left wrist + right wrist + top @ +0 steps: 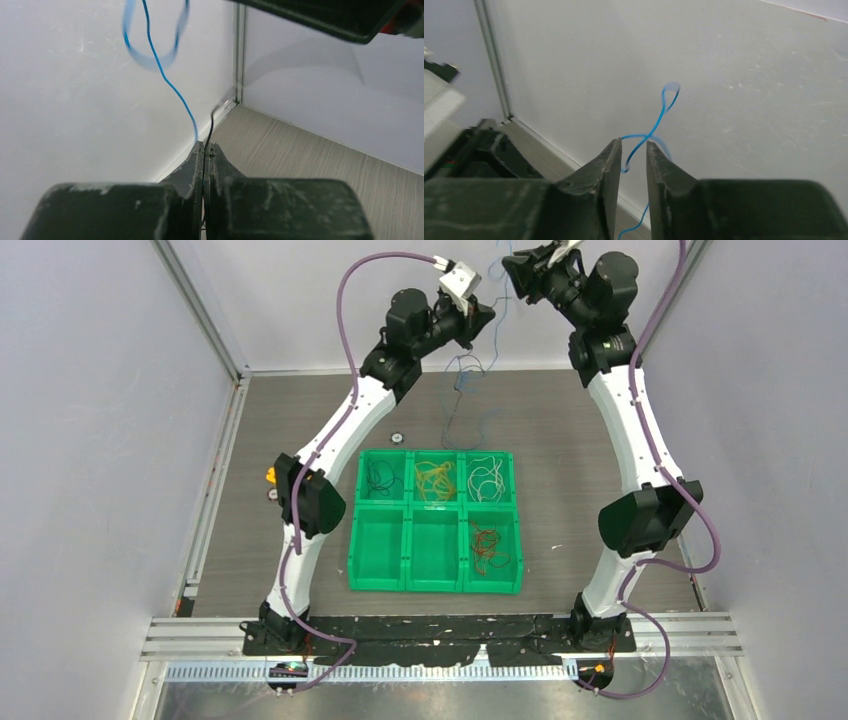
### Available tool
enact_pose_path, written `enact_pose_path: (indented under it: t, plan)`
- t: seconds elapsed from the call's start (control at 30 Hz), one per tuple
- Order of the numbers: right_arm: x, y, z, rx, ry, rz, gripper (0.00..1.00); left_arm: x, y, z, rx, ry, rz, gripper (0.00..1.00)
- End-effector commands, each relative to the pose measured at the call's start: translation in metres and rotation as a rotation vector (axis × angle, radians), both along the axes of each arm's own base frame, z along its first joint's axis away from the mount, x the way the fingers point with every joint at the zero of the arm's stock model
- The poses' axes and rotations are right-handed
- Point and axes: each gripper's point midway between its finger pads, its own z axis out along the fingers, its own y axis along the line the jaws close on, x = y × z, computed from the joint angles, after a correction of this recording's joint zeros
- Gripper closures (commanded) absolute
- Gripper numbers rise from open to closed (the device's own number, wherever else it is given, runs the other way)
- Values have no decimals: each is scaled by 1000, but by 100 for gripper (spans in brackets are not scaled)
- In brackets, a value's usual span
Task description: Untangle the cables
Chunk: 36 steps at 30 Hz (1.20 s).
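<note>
Left claw (pixel 206 147) fully closed, pinching the black cable (pixel 211 125) that runs down between its jaws. Blue cable (pixel 170 85) meets the same tip; can't tell if it's pinched too. Right claw (pixel 634 145) cracked open a little, with the blue cable threading through the gap, not clamped. Both claws are up high beyond the tray's (pixel 435 588) far edge, close together. Blue cable hangs from them in curls down to the table (pixel 560 470) just beyond that edge. In the tray's far row: black bundle (pixel 381 477) left, yellow bundle (pixel 436 480) middle, white bundle (pixel 487 478) right. Near row: red bundle (pixel 488 545) in the right compartment. Small disc (pixel 397 437) just beyond the tray's far-left corner.
</note>
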Motion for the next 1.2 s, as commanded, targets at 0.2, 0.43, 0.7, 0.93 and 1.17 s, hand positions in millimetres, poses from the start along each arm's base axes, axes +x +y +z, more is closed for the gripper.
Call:
enact_pose_path:
  t: [0.2,0.43,0.7,0.93,1.17]
  plan:
    - [31,-47,-104,68,415,84,4,-4,41,47,-120,101,46,100]
    - [-18,-32,-121,74,383,300,5,-16,44,62,-198,164,23,100]
    - [-21,60,-132,94,176,351,5,-28,47,82,-291,223,-4,100]
    - [6,105,-155,89,169,278,53,-51,55,117,-334,184,-52,100]
    - [41,67,-243,-93,282,96,78,-85,102,197,-415,2,-41,100]
